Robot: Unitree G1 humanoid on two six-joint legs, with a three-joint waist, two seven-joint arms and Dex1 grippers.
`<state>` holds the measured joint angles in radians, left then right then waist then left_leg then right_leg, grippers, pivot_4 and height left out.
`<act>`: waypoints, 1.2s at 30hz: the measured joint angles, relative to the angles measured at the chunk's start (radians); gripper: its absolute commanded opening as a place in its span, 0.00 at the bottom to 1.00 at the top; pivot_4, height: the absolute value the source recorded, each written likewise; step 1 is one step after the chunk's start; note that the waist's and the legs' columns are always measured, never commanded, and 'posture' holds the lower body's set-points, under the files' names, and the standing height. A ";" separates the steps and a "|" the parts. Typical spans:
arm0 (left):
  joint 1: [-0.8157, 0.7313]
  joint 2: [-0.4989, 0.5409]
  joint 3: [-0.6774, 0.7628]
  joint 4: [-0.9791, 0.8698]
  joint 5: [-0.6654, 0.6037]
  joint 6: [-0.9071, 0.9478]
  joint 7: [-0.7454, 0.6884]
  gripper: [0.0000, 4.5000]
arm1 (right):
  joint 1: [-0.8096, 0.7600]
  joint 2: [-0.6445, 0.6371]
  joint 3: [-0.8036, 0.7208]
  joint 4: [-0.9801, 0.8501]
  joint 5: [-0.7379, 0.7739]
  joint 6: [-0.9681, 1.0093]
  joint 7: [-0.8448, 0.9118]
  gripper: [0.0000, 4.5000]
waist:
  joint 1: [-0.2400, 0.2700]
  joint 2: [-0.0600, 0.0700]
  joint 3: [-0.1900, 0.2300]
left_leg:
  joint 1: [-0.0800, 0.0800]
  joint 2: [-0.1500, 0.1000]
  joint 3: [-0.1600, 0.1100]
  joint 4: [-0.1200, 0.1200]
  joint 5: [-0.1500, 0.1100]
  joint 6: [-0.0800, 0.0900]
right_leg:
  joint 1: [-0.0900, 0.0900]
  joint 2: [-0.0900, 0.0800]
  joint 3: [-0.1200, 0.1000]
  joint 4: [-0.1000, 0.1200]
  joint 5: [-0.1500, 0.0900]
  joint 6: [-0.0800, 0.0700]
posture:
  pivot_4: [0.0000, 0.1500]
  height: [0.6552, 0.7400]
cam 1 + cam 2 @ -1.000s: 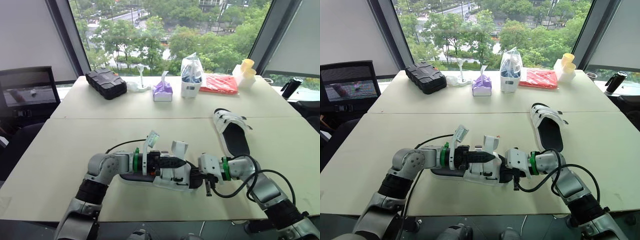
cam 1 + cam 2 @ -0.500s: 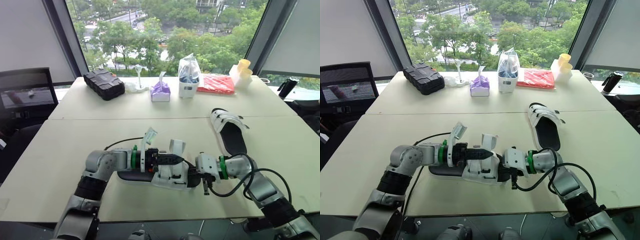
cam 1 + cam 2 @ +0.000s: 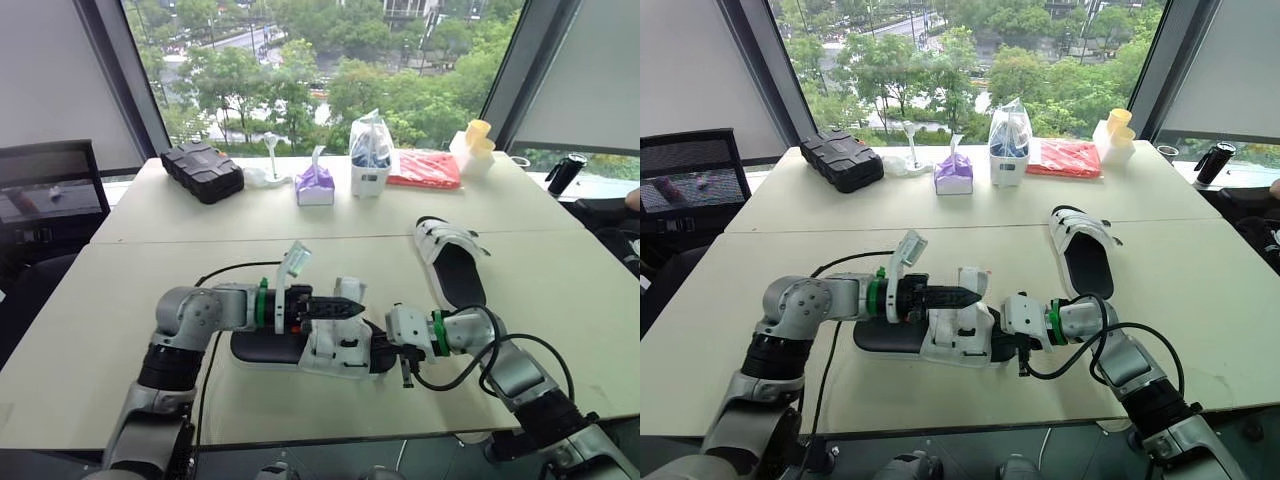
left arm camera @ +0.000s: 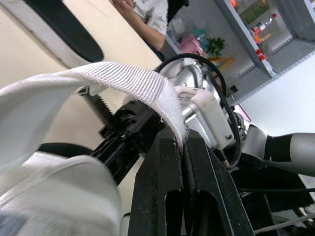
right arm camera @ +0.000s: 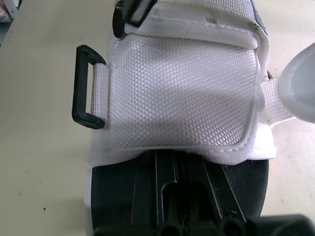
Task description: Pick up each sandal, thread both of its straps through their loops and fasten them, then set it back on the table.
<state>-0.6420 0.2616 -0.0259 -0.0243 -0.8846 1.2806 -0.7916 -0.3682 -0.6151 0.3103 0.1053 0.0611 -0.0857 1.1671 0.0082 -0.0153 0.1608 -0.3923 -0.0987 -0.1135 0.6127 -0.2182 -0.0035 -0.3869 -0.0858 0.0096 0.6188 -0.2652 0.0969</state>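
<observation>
Sandal (image 3: pixel 290 347) lies on the table (image 3: pixel 110 300) as before; left gripper (image 3: pixel 356 308) still pinches its white strap (image 4: pixel 123 78); right gripper (image 3: pixel 385 350) at the toe, grip unclear.

near sandal (image 3: pixel 320 345): table (image 3: pixel 100 300) front centre | second sandal (image 3: pixel 452 270): behind it, to the right | case (image 3: pixel 202 170), bag (image 3: pixel 369 160): far edge

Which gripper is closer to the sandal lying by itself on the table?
Right. The right gripper sits just short of the lone sandal; the left gripper pinches a strap farther to the left.
</observation>
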 measured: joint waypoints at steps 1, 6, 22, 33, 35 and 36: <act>0.000 -0.004 0.000 0.000 0.000 0.001 0.006 0.01 | 0.000 0.001 0.000 0.000 0.000 -0.001 0.000 0.00 | 0.000 0.000 0.000 | 0.000 0.000 0.000 0.000 0.000 0.000 | 0.000 0.000 0.000 0.000 0.000 0.000 | 1.00 1.00; 0.019 -0.006 -0.026 -0.024 0.004 -0.003 0.013 0.01 | -0.002 0.001 0.002 0.003 0.000 -0.007 0.002 0.00 | 0.000 0.000 0.000 | 0.000 0.001 0.000 -0.001 0.000 -0.001 | -0.001 0.001 0.000 0.000 0.001 0.001 | 1.00 1.00; 0.086 0.017 -0.078 0.013 0.076 -0.111 -0.020 0.01 | -0.009 0.003 0.002 0.014 0.000 -0.009 0.007 0.00 | 0.001 0.000 0.000 | 0.000 0.001 0.000 0.000 0.000 -0.001 | -0.001 0.001 0.001 0.000 -0.001 -0.002 | 1.00 1.00; 0.059 0.002 -0.090 0.114 0.127 -0.170 -0.056 0.01 | -0.009 0.004 0.002 0.017 -0.003 -0.008 0.007 0.00 | 0.003 0.000 -0.001 | 0.001 0.001 0.000 0.000 0.000 -0.001 | -0.001 0.001 0.001 0.000 -0.001 -0.002 | 1.00 1.00; 0.058 0.008 -0.104 0.122 0.141 -0.184 -0.074 0.01 | -0.009 0.004 0.002 0.017 -0.003 -0.008 0.007 0.00 | 0.003 0.000 -0.001 | 0.001 0.001 0.000 0.000 0.000 -0.001 | -0.001 0.001 0.001 0.000 -0.001 -0.002 | 1.00 1.00; 0.058 0.010 -0.108 0.122 0.147 -0.190 -0.078 0.01 | -0.009 0.004 0.002 0.017 -0.003 -0.008 0.007 0.00 | 0.003 0.000 -0.001 | 0.001 0.001 0.000 0.000 0.000 -0.001 | -0.001 0.001 0.001 0.000 -0.001 -0.002 | 1.00 1.00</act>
<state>-0.5844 0.2713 -0.1340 0.0980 -0.7380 1.0903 -0.8701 -0.3769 -0.6113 0.3121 0.1221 0.0583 -0.0940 1.1742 0.0109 -0.0150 0.1599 -0.3911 -0.0973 -0.1132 0.6127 -0.2180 -0.0041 -0.3876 -0.0846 0.0103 0.6188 -0.2657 0.0952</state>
